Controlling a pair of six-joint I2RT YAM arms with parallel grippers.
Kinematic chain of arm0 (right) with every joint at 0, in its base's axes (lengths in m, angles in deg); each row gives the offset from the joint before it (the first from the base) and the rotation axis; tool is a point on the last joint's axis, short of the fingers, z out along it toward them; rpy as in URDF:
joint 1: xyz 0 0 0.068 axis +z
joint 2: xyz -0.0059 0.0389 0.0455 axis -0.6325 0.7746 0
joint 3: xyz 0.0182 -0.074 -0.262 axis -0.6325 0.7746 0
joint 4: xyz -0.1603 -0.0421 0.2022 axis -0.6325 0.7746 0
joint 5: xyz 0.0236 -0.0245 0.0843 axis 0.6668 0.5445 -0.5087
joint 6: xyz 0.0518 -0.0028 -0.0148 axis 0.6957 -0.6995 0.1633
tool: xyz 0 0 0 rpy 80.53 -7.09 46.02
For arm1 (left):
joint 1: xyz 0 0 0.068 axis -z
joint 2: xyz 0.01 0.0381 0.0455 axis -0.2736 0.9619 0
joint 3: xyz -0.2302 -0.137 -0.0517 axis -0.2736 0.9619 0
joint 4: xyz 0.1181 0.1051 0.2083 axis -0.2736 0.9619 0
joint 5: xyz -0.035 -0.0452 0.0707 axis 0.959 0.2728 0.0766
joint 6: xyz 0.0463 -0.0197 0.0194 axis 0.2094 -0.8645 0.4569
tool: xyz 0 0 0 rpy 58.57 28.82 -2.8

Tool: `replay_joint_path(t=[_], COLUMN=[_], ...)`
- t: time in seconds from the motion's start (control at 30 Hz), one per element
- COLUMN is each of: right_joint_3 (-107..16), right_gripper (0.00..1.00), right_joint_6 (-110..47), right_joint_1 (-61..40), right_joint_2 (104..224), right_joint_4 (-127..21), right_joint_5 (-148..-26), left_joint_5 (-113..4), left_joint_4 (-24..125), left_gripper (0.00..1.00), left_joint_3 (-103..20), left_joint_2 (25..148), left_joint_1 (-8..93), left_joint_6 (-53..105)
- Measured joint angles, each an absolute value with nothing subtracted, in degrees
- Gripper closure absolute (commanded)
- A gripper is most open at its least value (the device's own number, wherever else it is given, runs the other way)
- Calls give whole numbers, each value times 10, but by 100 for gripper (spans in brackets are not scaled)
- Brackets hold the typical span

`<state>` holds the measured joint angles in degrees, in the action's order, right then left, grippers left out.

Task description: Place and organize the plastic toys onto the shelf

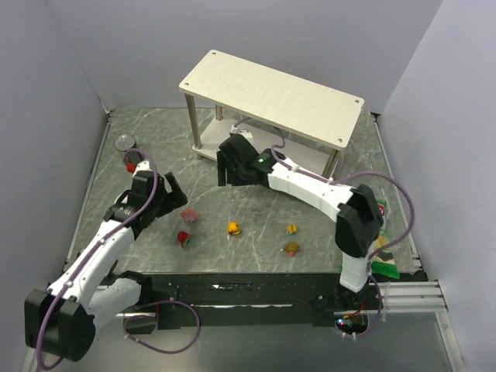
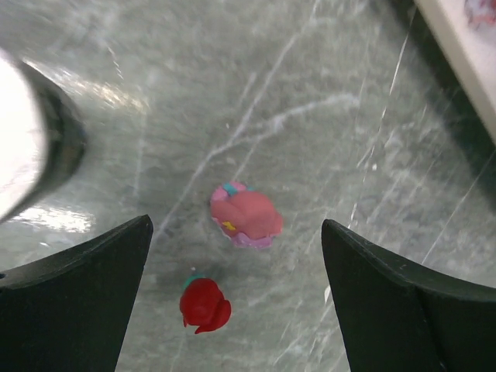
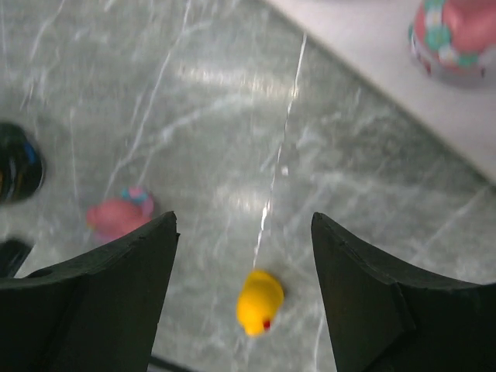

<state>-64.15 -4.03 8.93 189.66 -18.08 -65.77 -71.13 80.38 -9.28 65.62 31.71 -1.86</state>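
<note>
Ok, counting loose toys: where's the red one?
Top view: the red toy lies on the table, left of centre, just below the pink toy and left of the orange-yellow toy.

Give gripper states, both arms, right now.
Left gripper: open, holding nothing.
Right gripper: open, holding nothing.

Top view: high above the near edge, whole counter [image 1: 248,252]. Wrist views: close, looking down; both share the pink toy [image 2: 246,217].
</note>
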Motion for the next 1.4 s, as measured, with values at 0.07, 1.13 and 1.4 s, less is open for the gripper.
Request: replay_joint_path(t=[0.07, 1.13, 1.4], right_joint_3=[-619, -592, -560], right_gripper=[23, 23, 23], right_joint_6=[-41, -66, -66], right_joint_1=[93, 98, 77], right_joint_2=[1864, 1613, 1582], right_joint_4=[-174, -122, -115], right_joint_5=[-669, -668, -662], left_joint_5=[-695, -600, -613], left_joint_4=[801, 796, 796], left_gripper=[4, 28, 28], left_joint_3=[-93, -90, -71], left_joint_2=[679, 780, 769], left_joint_1=[317, 324, 324], left_joint_6=[-19, -254, -336])
